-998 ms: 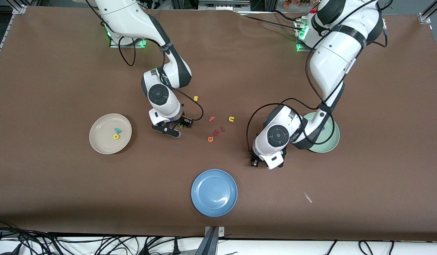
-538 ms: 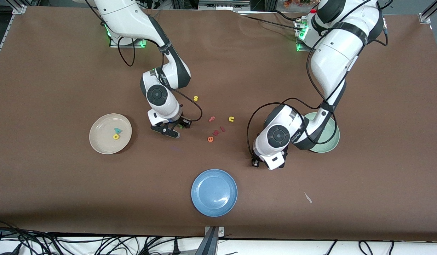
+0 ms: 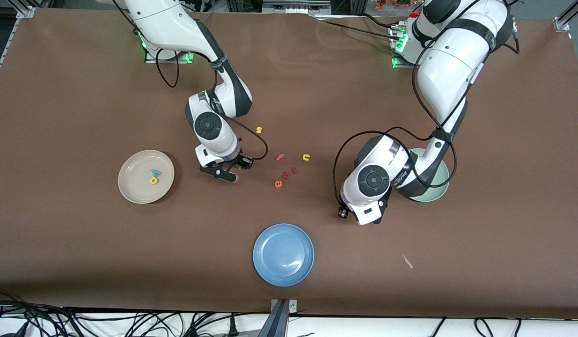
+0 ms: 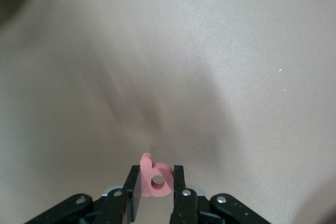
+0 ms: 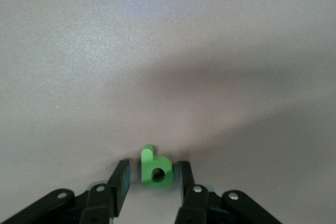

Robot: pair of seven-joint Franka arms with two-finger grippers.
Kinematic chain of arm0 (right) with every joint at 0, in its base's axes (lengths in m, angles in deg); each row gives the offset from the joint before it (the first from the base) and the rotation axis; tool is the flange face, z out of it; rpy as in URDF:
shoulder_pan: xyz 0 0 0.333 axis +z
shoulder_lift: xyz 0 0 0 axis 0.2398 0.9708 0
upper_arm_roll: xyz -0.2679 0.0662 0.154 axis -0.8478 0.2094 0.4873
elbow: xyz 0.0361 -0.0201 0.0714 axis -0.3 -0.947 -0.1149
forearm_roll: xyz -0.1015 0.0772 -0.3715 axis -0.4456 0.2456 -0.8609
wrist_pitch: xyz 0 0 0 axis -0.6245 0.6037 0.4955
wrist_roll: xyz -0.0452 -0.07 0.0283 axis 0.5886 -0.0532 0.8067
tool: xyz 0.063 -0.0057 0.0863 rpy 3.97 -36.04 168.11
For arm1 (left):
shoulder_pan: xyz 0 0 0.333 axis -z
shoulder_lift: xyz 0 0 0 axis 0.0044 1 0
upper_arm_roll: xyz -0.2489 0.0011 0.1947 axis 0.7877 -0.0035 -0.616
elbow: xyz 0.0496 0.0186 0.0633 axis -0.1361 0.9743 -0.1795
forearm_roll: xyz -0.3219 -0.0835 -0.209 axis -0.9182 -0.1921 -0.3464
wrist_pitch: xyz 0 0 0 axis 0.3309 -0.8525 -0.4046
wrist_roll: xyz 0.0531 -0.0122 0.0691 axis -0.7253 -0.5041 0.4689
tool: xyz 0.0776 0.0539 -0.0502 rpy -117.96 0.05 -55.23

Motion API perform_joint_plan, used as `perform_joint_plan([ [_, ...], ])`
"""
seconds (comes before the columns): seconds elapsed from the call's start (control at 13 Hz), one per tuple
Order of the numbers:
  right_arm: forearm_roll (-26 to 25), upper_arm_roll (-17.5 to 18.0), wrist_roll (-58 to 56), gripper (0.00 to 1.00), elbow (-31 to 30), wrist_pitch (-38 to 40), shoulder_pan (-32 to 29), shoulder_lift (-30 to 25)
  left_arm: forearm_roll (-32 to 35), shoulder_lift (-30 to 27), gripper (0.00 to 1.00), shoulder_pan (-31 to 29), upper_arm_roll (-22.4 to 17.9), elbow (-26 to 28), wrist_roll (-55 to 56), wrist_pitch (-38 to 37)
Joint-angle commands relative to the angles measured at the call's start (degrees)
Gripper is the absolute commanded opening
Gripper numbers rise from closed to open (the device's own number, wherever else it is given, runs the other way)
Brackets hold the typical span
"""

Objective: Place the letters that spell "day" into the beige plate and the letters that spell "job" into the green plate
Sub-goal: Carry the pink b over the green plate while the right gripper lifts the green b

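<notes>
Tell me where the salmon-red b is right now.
The salmon-red b is pinched in the left gripper, above bare table beside the green plate.

You get even, bright overhead light across the matte brown table cover (image 3: 83, 93) in the front view, with no glare and only short, soft shadows under the white arms and beside the round cream-beige plate (image 3: 129, 187). In the left wrist view the table surface looks washed-out and smeared with broad soft shadows, while the small salmon-pink foam letter b (image 4: 155, 182) stays fairly sharp. In the right wrist view the bright green foam letter (image 5: 155, 169) is crisp, under a wide diffuse shadow band.
</notes>
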Motion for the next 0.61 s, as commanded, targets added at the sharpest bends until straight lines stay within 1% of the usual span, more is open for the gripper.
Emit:
perform_joint_plan([
  [0.0, 0.0, -0.2, -1.0, 0.43, 0.7, 0.3, 0.0, 0.7, 0.7, -2.4, 0.09, -1.7, 0.3, 0.8, -8.5, -4.4],
  [0.23, 0.0, -0.2, -1.0, 0.41, 0.7, 0.3, -0.1, 0.7, 0.6, -3.3, 0.09, -2.8, 0.3, 1.0, -15.0, -7.5],
  [0.38, 0.0, -0.2, -1.0, 0.36, 0.7, 0.3, -0.2, 0.8, 0.7, -4.4, 0.09, -3.5, 0.3, 1.2, -19.5, -9.8],
  [0.46, 0.0, -0.2, -1.0, 0.35, 0.7, 0.3, -0.2, 0.8, 0.6, -5.1, 0.09, -3.9, 0.3, 1.2, -22.3, -11.3],
  [0.54, 0.0, -0.2, -1.0, 0.32, 0.7, 0.3, -0.2, 0.8, 0.6, -5.5, 0.09, -4.5, 0.3, 1.2, -25.1, -12.7],
])
